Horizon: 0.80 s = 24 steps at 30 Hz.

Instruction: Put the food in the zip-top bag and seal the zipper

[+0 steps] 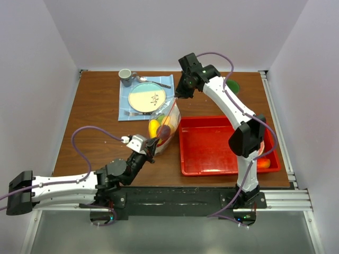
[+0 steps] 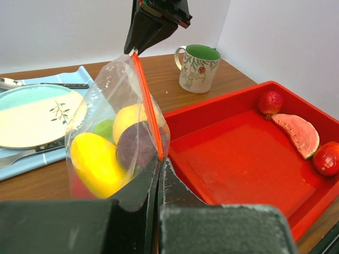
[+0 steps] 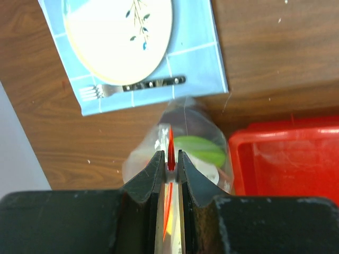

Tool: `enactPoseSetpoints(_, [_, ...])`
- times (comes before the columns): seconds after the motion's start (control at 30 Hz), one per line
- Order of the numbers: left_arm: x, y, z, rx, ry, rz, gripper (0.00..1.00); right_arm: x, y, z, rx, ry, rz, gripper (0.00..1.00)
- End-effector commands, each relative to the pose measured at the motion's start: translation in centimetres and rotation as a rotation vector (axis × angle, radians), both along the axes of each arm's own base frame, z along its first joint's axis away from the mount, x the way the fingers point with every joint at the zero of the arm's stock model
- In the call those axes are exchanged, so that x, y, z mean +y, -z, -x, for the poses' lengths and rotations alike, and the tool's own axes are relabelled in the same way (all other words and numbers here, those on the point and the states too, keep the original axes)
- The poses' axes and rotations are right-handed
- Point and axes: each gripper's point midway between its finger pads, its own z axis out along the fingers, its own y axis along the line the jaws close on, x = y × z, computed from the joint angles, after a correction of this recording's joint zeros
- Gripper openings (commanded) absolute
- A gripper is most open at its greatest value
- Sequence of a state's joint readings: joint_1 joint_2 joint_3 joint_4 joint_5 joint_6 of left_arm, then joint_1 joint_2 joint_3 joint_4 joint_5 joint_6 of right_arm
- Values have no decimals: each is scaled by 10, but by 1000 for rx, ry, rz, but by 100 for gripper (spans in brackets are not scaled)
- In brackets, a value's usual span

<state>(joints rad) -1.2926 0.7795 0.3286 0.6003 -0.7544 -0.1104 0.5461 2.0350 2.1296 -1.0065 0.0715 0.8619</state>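
In the top view, the zip-top bag point(image 1: 165, 123) is held stretched over the counter point(image 1: 95, 116), between the blue placemat point(image 1: 127, 103) and the red tray point(image 1: 209, 148). Its near end is clamped by the left gripper point(image 1: 154, 145) and its far end by the right gripper point(image 1: 176, 97).

In the left wrist view, the zipper point(image 2: 148, 100) is pinched at its lower end by the closed left jaws. The food point(image 2: 98, 161) (yellow, purple, orange and green pieces) is contained in the bag. A watermelon slice point(image 2: 302, 133) and red fruits point(image 2: 270, 102) are seen in the tray.

In the right wrist view, the red strip is gripped between the closed right jaws, above a green piece point(image 3: 198, 149).
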Motion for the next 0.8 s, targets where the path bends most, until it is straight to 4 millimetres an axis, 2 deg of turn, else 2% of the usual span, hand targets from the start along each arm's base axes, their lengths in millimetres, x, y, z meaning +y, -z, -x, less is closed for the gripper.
enactPoseSetpoints(0.0, [11, -9, 2, 3, -26, 57, 0, -15, -27, -32, -125, 41, 33, 5])
enactPoseSetpoints(0.03, [13, -8, 1, 4, -34, 52, 0, -13, -24, -35, -123, 39, 38, 5])
enactPoseSetpoints(0.2, [25, -16, 1, -1, -61, 69, 0, -8, -36, -47, -168, 37, 15, 7])
enactPoseSetpoints(0.27, [29, -16, 1, 0, -72, 61, 0, -1, -37, -50, -177, 27, -10, 8])
enactPoseSetpoints(0.4, [39, -29, 2, -2, -82, 90, 0, 13, -40, -55, -189, 2, -71, 8])
enactPoseSetpoints(0.53, [42, -40, 6, -6, -60, 102, 0, 33, -48, -52, -195, -49, -154, 7])
enactPoseSetpoints(0.67, [41, -53, 9, -14, -30, 115, 0, 61, -71, -39, -224, -137, -248, 8])
enactPoseSetpoints(0.77, [38, -61, 10, -21, -15, 121, 0, 73, -82, -29, -232, -175, -289, 8])
